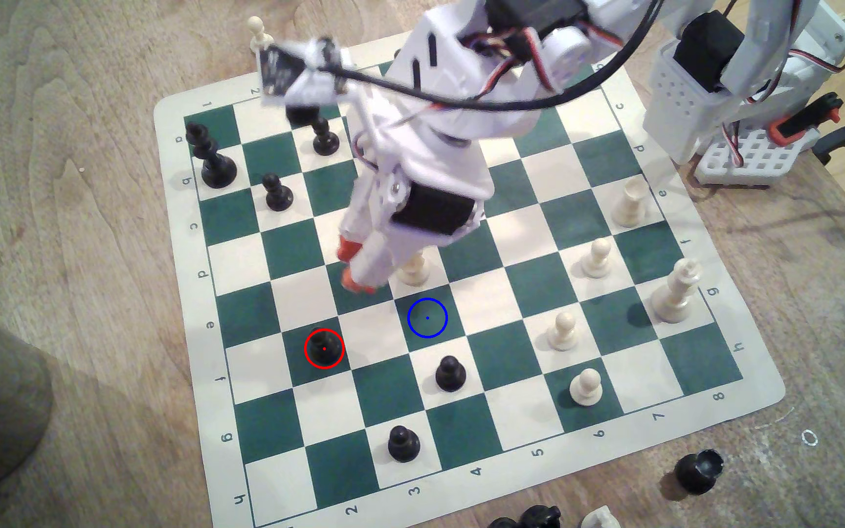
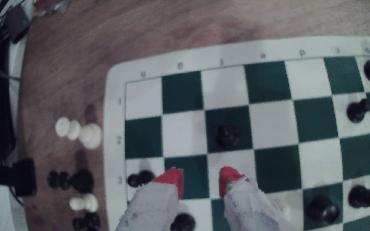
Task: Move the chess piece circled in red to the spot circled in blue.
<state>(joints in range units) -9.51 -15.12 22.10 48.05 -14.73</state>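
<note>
The chess piece [image 1: 324,348] is a short black pawn inside the red ring, upright on a green square near the board's lower left in the exterior view. The spot [image 1: 427,318] is a bare green square with a blue ring, two squares toward the exterior view's right of the pawn. My gripper [image 1: 353,266] hovers over the board above and slightly right of the pawn in that view, open, with nothing between its orange-tipped fingers. In the wrist view the pawn [image 2: 227,136] stands just ahead of the open gripper [image 2: 202,181], apart from both red fingertips [image 2: 175,180].
A cream pawn [image 1: 413,269] stands close beside the gripper. Black pawns [image 1: 450,373] [image 1: 402,444] sit below the spot. Taller black pieces [image 1: 214,152] are at the upper left and cream pieces [image 1: 562,330] at the right. Captured pieces [image 1: 697,472] lie off the board [image 1: 745,401].
</note>
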